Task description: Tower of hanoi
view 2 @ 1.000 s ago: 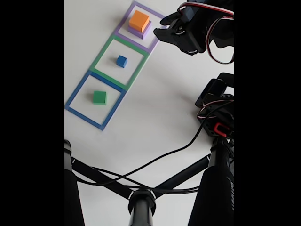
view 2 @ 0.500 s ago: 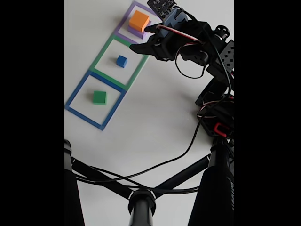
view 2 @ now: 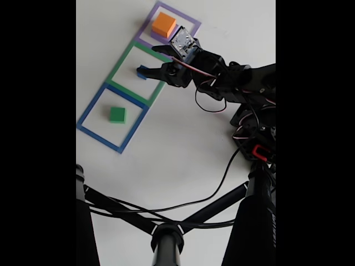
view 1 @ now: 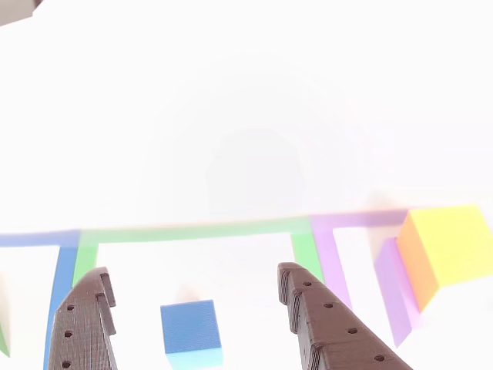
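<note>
A small matte blue cube point(view 1: 191, 331) is sitting on the white table point(view 2: 183, 144) inside the flat green square outline point(view 2: 123, 62), and the arm's dark two-finger gripper point(view 1: 196, 308) is lining up on it: in the other view the two ribbed fingers point(view 1: 323, 331) are standing spread wide on either side of the cube, not touching it, the jaws plainly open with clear table showing between each finger and the block. In the fixed view the gripper point(view 2: 148, 71) is reaching across the green outline's right side with its tips at the blue cube point(view 2: 142, 72), which is partly hidden behind them. Just beyond, in the flat purple square outline point(view 2: 191, 22), a larger orange cube point(view 2: 163, 25) is resting on a wide pale-purple square slab point(view 2: 157, 38), the bigger block beneath the smaller one as the puzzle's stacking order demands; in the other view the orange cube point(view 1: 447, 250) and the slab point(view 1: 393, 285) are showing at the right edge. A matte green cube point(view 2: 117, 114) is waiting alone inside the flat blue square outline point(view 2: 91, 108), well apart from the gripper. The three outlines are serving as the puzzle's pegs, laid side by side in a row, each holding part of the stack. Judging by the straddling fingers, the step in hand is a pick of the smallest block, most likely so it can then go onto the green one. The arm's base point(view 2: 255, 138) is standing to the right, with black cables point(view 2: 194, 194) trailing toward a black stand point(view 2: 166, 238) in the foreground.
</note>
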Robot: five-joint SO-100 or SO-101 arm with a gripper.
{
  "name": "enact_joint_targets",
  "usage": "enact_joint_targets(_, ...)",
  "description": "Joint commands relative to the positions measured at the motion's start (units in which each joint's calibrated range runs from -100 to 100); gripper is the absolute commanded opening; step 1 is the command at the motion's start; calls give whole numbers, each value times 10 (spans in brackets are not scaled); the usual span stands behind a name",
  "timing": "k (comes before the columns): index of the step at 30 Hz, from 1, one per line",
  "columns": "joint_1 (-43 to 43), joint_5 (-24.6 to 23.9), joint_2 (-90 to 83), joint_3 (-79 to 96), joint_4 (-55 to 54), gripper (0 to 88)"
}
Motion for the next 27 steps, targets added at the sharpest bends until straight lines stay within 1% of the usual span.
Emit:
enact_joint_targets(1, -10, 0, 101, -6, -133, 239)
enact_joint_targets(10, -9, 0, 282, -45, -279, 239)
enact_joint_targets(19, -18, 0, 380, -97, -334, 240)
enact_joint_targets(27, -31, 0, 409, -97, -357, 232)
